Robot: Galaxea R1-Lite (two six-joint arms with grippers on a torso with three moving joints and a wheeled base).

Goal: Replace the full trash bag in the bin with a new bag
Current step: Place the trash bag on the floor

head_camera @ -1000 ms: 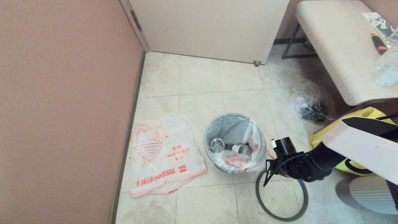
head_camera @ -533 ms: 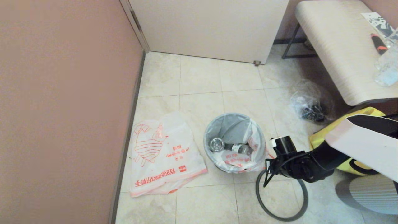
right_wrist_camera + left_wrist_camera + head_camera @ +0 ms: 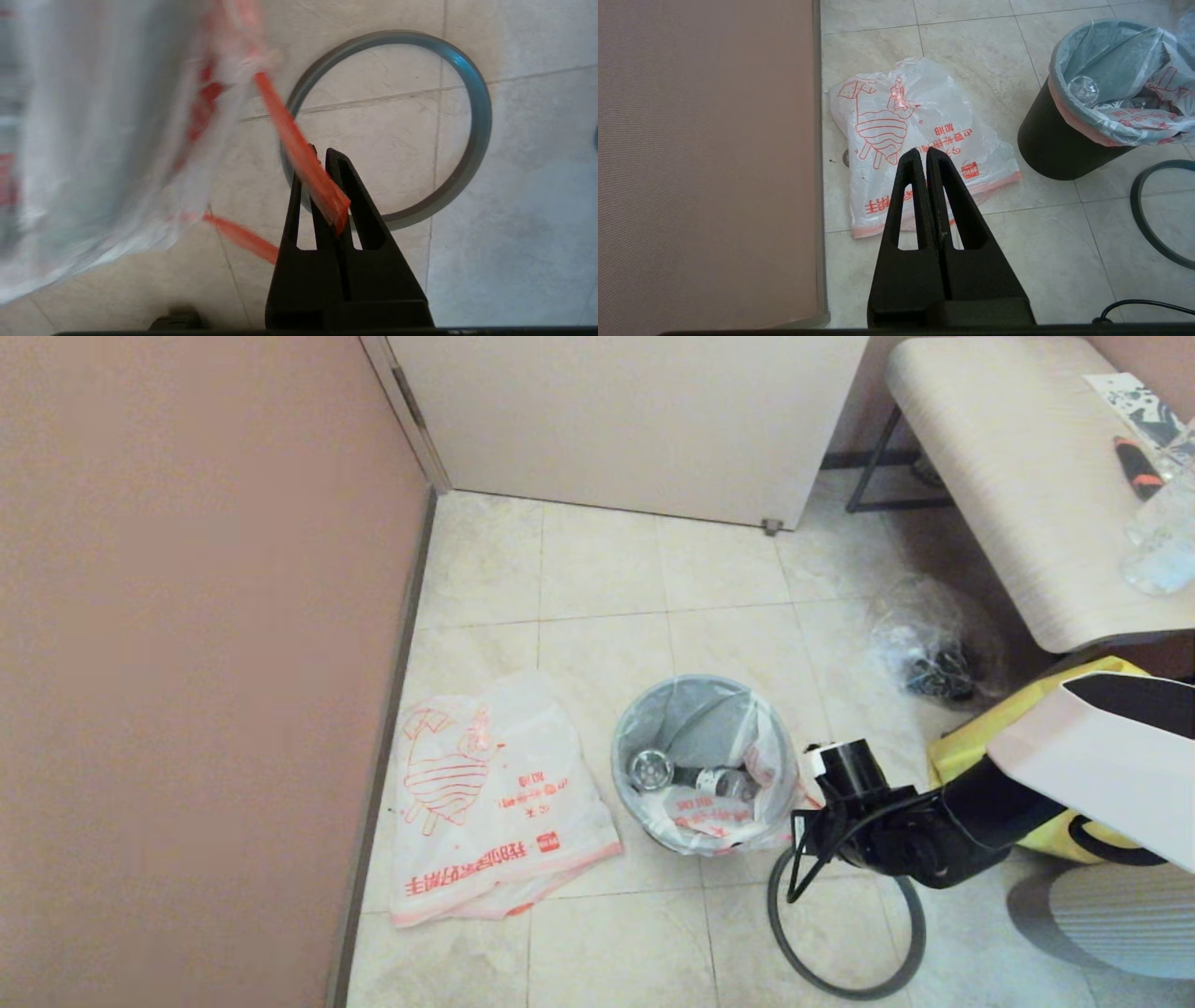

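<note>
From my station the head view was evenly and softly lit, a little washed out, with only a faint shadow under the desk. My left wrist view was sharp, the floor tiles pale and matte. My right wrist view had the full trash bag smeared by heavy blur, while the grey hoop on the floor showed crisp.

You have the new bag lying left of the bin; the full trash bag sits inside it.
</note>
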